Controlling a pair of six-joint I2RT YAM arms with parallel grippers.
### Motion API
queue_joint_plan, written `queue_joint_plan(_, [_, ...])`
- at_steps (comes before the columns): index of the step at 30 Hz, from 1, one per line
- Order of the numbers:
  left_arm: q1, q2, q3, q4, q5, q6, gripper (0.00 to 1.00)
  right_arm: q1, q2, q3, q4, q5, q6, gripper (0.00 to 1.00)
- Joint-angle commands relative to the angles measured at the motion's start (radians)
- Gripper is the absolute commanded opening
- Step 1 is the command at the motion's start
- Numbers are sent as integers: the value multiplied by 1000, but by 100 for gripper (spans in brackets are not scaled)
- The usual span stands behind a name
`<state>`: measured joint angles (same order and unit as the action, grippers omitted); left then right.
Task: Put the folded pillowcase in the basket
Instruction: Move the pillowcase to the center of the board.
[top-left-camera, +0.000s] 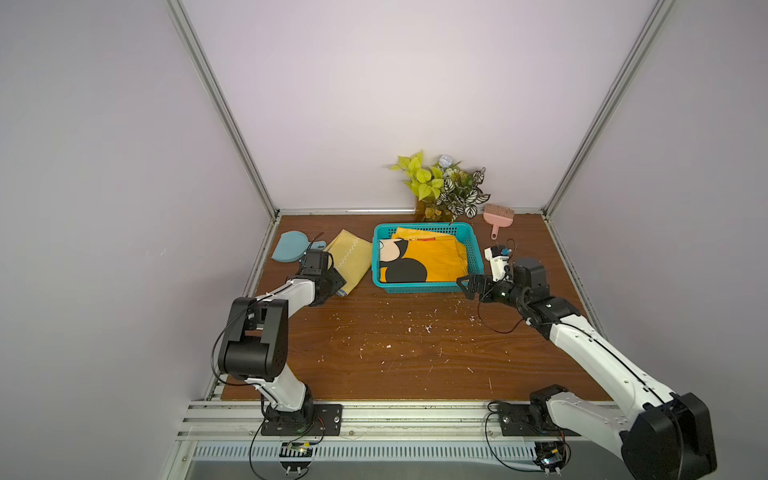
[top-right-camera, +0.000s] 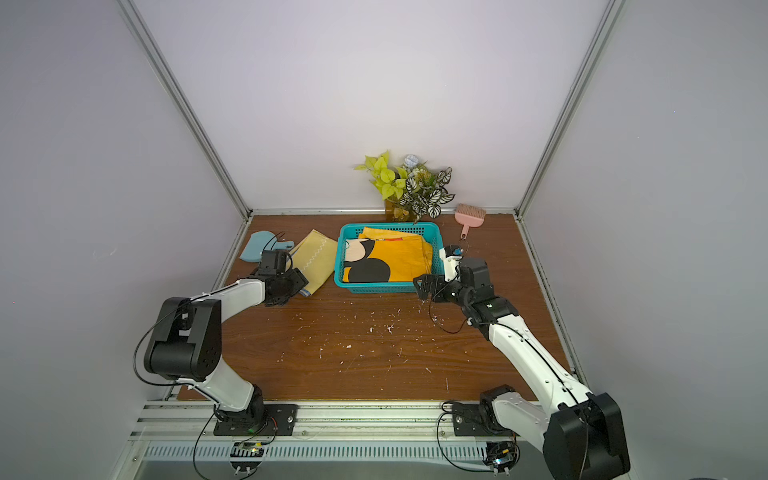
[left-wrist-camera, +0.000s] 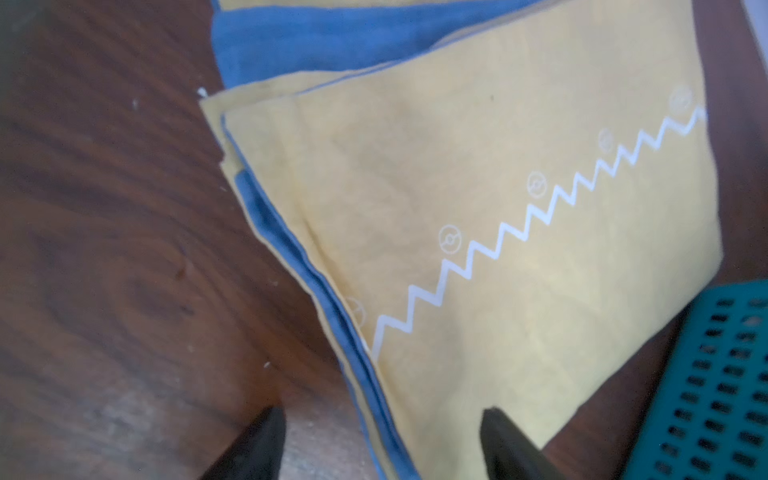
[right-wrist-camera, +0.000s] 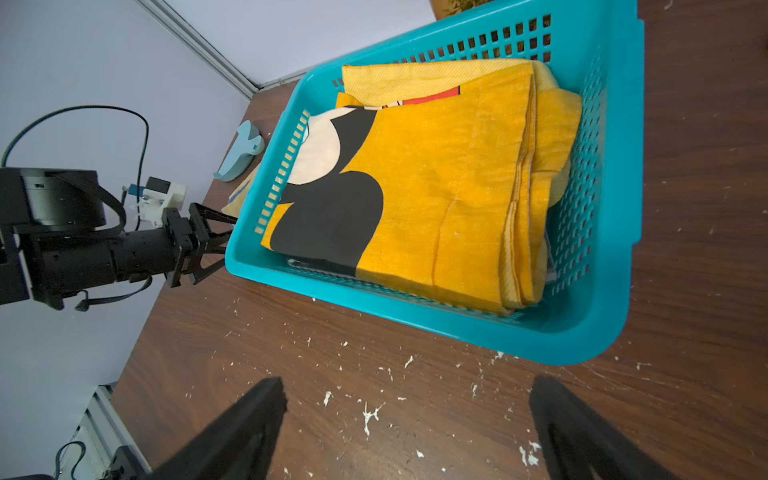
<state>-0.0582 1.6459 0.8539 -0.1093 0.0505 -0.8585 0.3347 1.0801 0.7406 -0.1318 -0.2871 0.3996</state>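
A folded pale yellow pillowcase (top-left-camera: 351, 259) (top-right-camera: 318, 259) with a white zigzag line lies on the wooden table, just left of the teal basket (top-left-camera: 424, 287) (top-right-camera: 386, 287). My left gripper (top-left-camera: 334, 284) (left-wrist-camera: 382, 419) is low at its near corner. The jaws stand apart, straddling the blue-lined folded edge of the pillowcase (left-wrist-camera: 498, 249). An orange cloth with black shapes (top-left-camera: 436, 257) (right-wrist-camera: 436, 187) lies folded inside the basket (right-wrist-camera: 457, 328). At the basket's near right corner my right gripper (top-left-camera: 467, 286) (right-wrist-camera: 407, 399) is open over bare table.
A potted plant (top-left-camera: 444, 187) and a pink hand brush (top-left-camera: 496, 218) are behind the basket at the back wall. A blue dustpan (top-left-camera: 289, 247) lies at the far left by the frame rail. White flecks dot the table.
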Motion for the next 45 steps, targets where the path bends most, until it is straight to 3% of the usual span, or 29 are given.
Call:
queue_joint_plan(1, [12,24,23,-11,-14,25,30,5,-32,-3,-5,-4,-10,99])
queue_joint_plan(4, [12,34,20,-27,-34,36,1,5,-42,-7,-13,-1,-11,99])
queue_joint_plan(5, [14,36,16,-26,-38,39,0,5,-44,-6,-15,-2,-13,99])
queue_joint_plan(11, [18,19,-29,-15,-21,63,0,5,-54,-7,-29,-2,-17,99])
queue_joint_plan(17, [18,-98,-156,-48,22,79,0,5,-61,-19,-15,-18,-7,99])
queue_joint_plan(28, [1,-461,-326,-268,-70,56,0,6,-37,20,-17,-53,-11,99])
queue_joint_plan(33, [4,-722,-408,-316,-4,-53,0,6,-13,41,-37,-54,-30,99])
queue_joint_plan(36, [21,-852,-436,-333,-20,-83,0,6,-3,54,-36,-65,-29,99])
queue_joint_plan(38, [27,-861,-408,-389,-69,-57,0,6,-8,56,-30,-78,-24,99])
queue_joint_plan(41, [37,-761,-361,-416,-88,-11,1,6,-7,57,-31,-87,-21,99])
queue_joint_plan(45, [64,-630,-361,-329,-44,-12,13,12,10,63,-37,-150,-29,99])
